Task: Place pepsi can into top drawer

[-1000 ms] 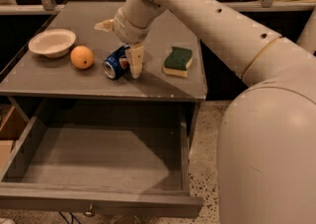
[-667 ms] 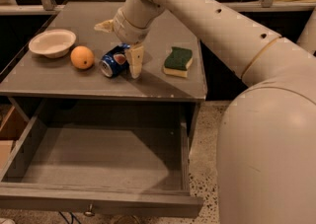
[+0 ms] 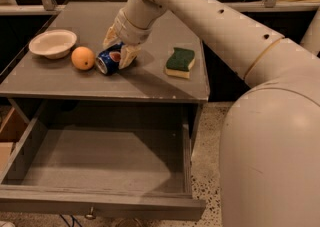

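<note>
Since a second ago, the gripper [image 3: 117, 51] and can [image 3: 108, 61] have shifted slightly left together, toward an orange [image 3: 83, 58]. The can lies on its side on the table [image 3: 150, 84], just beside the orange, with one silver end facing forward. The fingers are partly closed, pressed against either side of it. Below, the drawer [image 3: 100, 206] stands open. A bowl [image 3: 52, 43] sits far left and a sponge [image 3: 180, 62] to the right.
</note>
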You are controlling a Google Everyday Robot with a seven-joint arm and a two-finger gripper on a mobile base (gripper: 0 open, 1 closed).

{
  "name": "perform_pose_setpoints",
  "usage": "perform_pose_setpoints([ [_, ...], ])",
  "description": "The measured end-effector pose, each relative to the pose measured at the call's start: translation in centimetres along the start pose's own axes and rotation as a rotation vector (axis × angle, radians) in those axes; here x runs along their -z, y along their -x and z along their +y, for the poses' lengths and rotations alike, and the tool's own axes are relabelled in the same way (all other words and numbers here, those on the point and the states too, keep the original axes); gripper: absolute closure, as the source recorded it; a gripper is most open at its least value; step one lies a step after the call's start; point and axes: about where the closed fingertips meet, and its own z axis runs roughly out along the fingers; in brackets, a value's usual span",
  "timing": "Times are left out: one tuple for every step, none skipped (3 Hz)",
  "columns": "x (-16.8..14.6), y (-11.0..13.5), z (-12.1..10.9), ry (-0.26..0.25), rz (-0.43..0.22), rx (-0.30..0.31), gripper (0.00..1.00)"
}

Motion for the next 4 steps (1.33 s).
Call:
perform_pose_setpoints([
  [0.0, 0.0, 0.0, 0.0, 0.0, 0.0, 0.78],
  [0.0, 0.0, 0.0, 0.0, 0.0, 0.0, 1.0],
  [0.0, 0.0, 0.0, 0.0, 0.0, 0.0, 1.0],
  [1.5, -0.7, 0.1, 0.002, 0.041, -0.022, 1.0],
])
